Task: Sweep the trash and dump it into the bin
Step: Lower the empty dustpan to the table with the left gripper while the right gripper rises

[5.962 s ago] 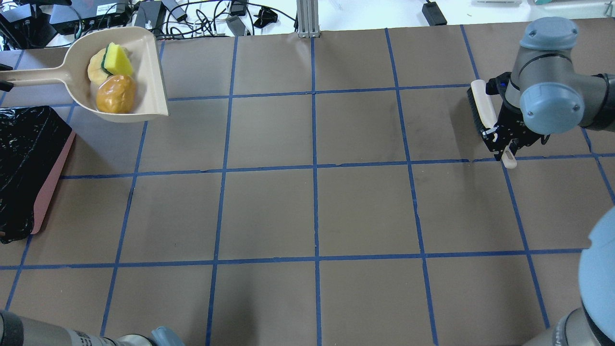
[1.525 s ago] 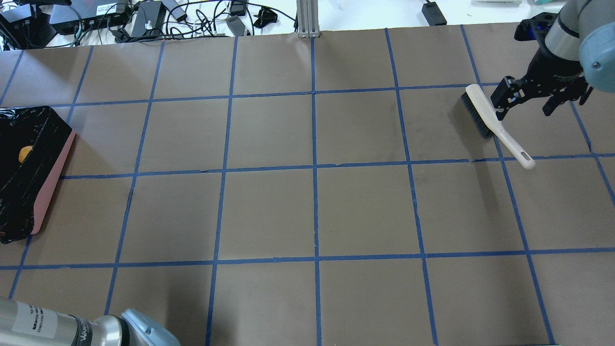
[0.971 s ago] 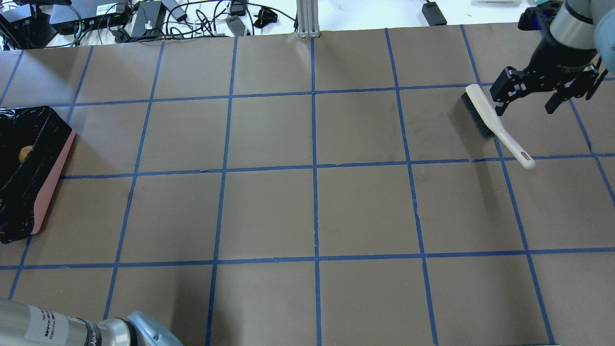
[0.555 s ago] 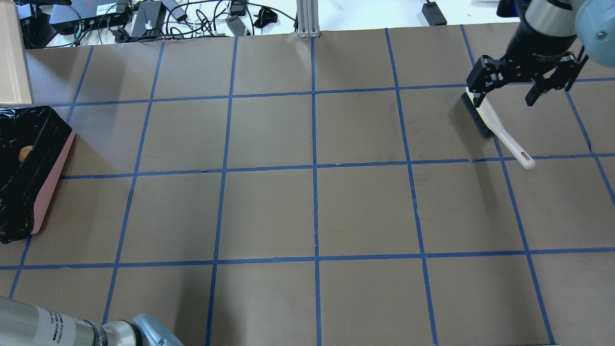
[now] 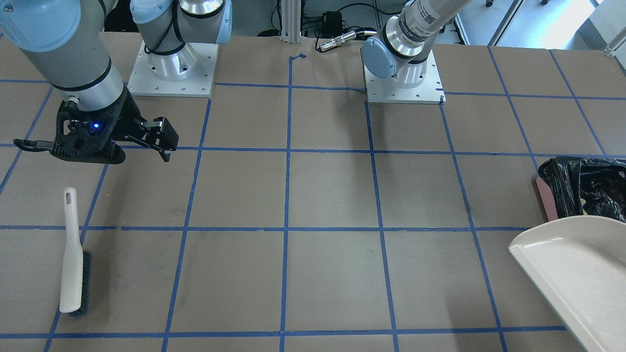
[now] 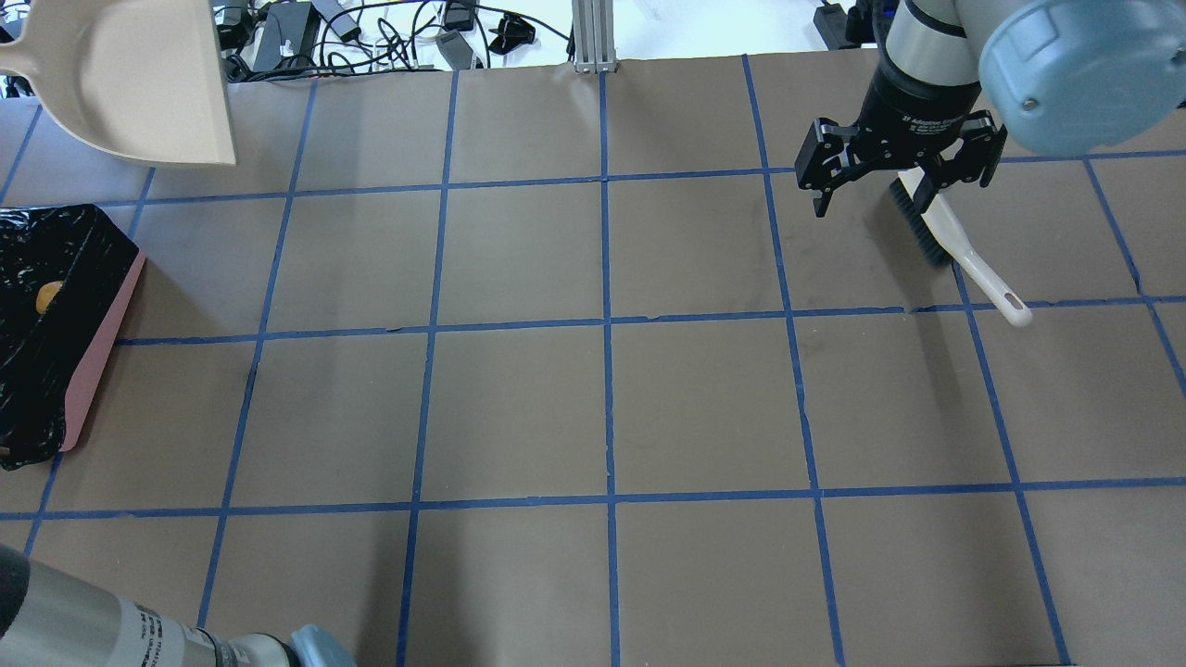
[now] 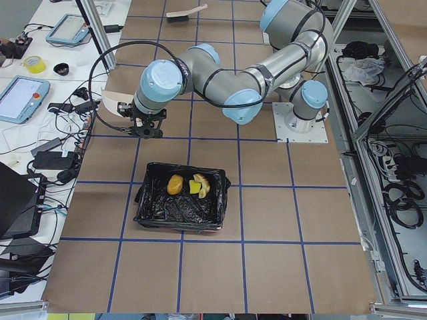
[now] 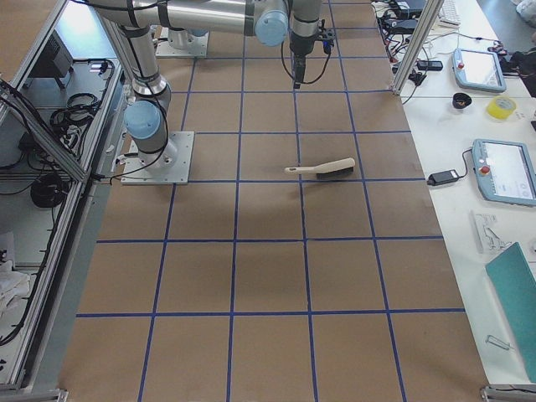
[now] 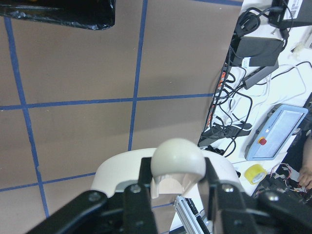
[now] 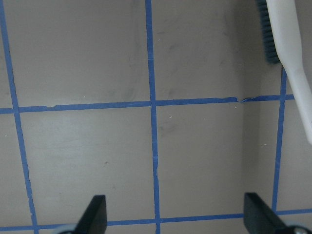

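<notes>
A robotics laboratory. Two industrial arms stand bolted on metal base plates along one long edge of a brown bench gridded with blue tape; teach pendants lie on a white side table along the opposite edge, and cables and power bricks crowd it too.

Robot arms: two, left arm and right arm.
Grippers: two, one per arm, left gripper and right gripper.
Base plates: two, along near edge.
Bin: one, at left edge.
Trash pieces inside: three, namely one orange lump, one yellow sponge, one beige slice.
Dustpan: one, over far left corner.
Brush: one, toward far right corner.
Teach pendants: two, beyond far edge.
Yellow tape roll: one, between pendants.
</notes>
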Controlling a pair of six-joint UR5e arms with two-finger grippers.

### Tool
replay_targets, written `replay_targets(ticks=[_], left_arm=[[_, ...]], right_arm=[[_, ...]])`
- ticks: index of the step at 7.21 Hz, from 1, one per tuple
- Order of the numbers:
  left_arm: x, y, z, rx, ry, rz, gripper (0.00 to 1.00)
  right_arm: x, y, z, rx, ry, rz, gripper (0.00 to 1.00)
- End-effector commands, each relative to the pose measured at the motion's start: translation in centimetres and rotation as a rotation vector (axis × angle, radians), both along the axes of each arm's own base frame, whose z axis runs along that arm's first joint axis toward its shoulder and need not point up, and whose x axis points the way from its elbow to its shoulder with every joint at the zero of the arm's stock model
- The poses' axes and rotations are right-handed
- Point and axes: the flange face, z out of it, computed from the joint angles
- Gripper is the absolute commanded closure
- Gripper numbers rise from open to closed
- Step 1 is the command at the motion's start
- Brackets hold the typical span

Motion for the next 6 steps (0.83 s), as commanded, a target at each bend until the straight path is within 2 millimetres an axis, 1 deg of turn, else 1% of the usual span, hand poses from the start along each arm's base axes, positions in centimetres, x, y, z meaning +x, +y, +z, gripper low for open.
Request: replay_targets(ticks=[1,2,3,4,5,6], left_arm=[[-3.9,-3.3,-3.8,0.017,0.019,-0.029,1.00],[-5.7,-4.9,-5.6,0.037,0.028,-0.061,1.00],[-7.5,-6.1,-7.9,0.072,0.029,-0.100,1.00],[-9.3,-6.5,-11.2,0.164,-0.033,-0.154,1.00],[-10.6,-7.0,-13.4,0.185,-0.030,-0.186,1.00],[-12.2,-7.8,-16.3,0.197,-0.035,-0.214,1.00]], right_arm=[[0.1,-0.1,0.3,-0.009,0.009,-0.021,0.00],[0.2,-0.1,0.9,-0.022,-0.008,-0.023,0.00],[0.8,-0.4,0.5,-0.014,-0.068,-0.030,0.00],[1.0,-0.1,1.2,-0.026,-0.081,-0.036,0.00],[0.5,-0.2,1.5,-0.031,-0.046,-0.035,0.00],[0.6,-0.3,3.5,-0.070,-0.046,-0.034,0.00]])
